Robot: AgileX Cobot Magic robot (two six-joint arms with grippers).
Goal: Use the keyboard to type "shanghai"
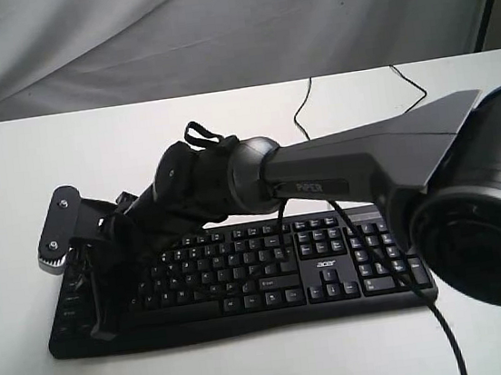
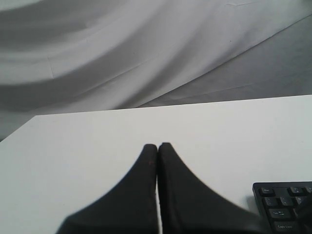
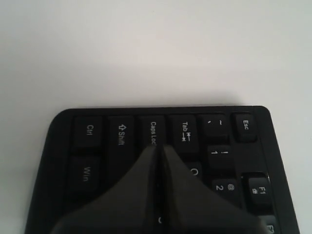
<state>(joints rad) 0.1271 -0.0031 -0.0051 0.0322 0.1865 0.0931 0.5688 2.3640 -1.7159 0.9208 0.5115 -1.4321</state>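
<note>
With our right fingers [image 3: 141, 180] pressed together, empty, at the Caps Lock end of the keyboard [image 1: 270, 272] lying flat on the white tabletop [image 1: 180, 132], and our left fingers [image 2: 139, 185] likewise closed, we judge it rigid: tap keys lightly, no grasp.

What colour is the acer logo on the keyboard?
White logo on the black keyboard; exterior view shows it best.
</note>
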